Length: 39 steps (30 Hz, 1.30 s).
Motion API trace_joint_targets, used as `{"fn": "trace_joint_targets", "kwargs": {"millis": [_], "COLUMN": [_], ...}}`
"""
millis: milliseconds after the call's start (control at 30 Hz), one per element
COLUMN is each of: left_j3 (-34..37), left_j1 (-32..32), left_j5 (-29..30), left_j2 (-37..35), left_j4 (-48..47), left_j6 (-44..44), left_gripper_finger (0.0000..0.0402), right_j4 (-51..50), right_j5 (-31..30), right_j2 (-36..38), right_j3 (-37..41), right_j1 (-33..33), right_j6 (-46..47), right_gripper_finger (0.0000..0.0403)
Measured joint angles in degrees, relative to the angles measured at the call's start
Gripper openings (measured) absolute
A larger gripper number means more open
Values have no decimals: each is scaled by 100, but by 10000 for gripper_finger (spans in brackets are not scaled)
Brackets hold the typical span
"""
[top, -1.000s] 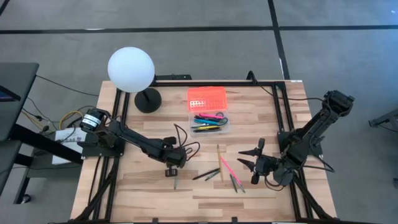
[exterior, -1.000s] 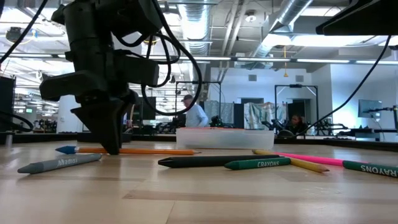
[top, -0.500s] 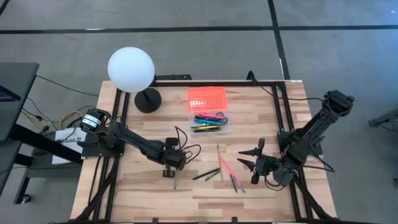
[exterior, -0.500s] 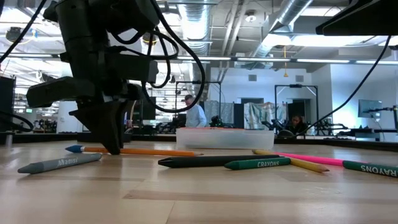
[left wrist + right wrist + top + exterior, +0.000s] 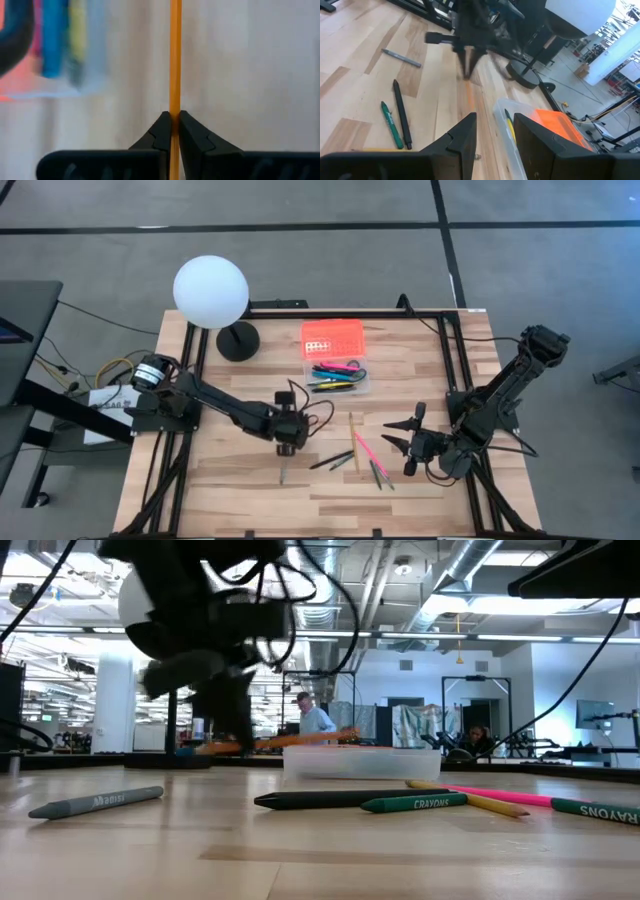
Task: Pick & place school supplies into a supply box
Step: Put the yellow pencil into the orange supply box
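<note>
Nearest me, crayons lie loose on the surface: a grey one, a black one, a green one. I've got the left gripper pressed together on an orange pencil, lifted clear of the wood, so this looks like the carry step. Ahead sits the box, orange lid open behind it, several pens already inside. Next I'd swing the pencil over the clear base, line it up lengthwise, and let go. My right gripper waits spread, near the pink pencil.
</note>
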State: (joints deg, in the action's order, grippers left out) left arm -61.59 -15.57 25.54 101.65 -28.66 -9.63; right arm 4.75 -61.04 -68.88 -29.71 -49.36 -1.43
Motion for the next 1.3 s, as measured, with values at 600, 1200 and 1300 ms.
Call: {"fn": "trace_joint_targets", "kwargs": {"millis": [600,1200,1300], "left_j3": [-469,-456,-453], "left_j1": [1939,2444,2494], "left_j5": [-478,-1296,-1264], "left_j2": [-16,650,747], "left_j4": [2156,2696,2655], "left_j6": [2562,3903,3935], "left_gripper_finger": [9,9,9], "right_j4": [-11,-21,-49], "right_j5": [0,55,64], "right_j2": [0,2,2], "right_j3": [0,7,7], "right_j1": [0,-3,-11], "right_j6": [0,-2,-2], "right_gripper_finger": [123,123,123]}}
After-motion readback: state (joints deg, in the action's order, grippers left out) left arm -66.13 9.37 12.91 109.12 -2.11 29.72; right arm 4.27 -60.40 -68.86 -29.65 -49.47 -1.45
